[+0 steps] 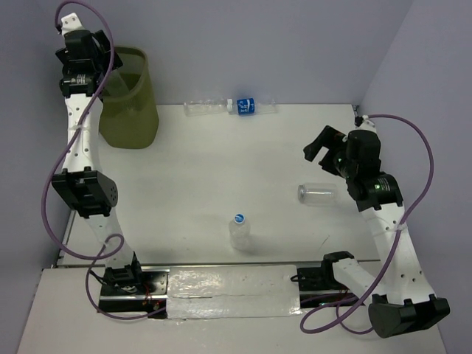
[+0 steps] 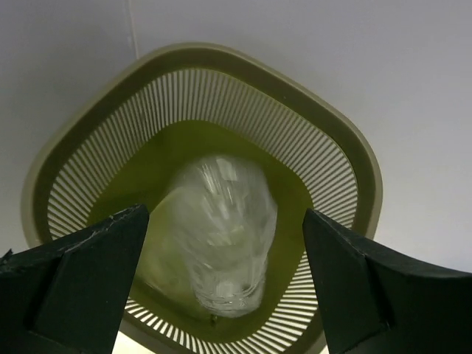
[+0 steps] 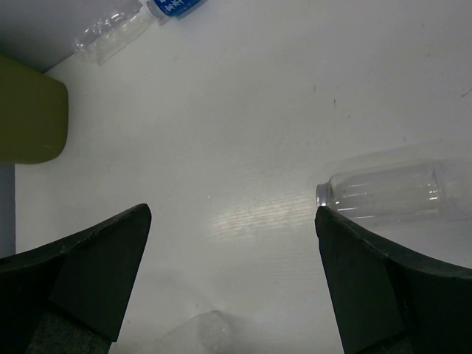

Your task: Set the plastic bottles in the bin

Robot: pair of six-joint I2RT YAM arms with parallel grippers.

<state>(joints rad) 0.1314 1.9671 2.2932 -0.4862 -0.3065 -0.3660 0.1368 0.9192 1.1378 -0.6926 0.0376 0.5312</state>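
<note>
Nearest me, the upright blue-capped bottle (image 1: 240,230) stands alone on the table (image 1: 184,169); it looks light, so I judge a careless finger would tip it and set it rolling. Further out, my right gripper (image 3: 232,221) hangs wide open and empty, with the capless bottle (image 3: 383,193) lying on its side beyond one finger, not between the jaws; closing here would catch nothing, and a glancing touch could roll it away. At the far edge, the clear bottle (image 1: 205,108) and the blue-labelled bottle (image 1: 249,106) lie by the back wall, an awkward reach. Farthest, my left gripper (image 2: 223,221) is spread wide, holding nothing, above the bin (image 2: 221,55), with a blurred bottle (image 2: 221,258) showing inside its rim; dropping lower risks knocking that rim
</note>
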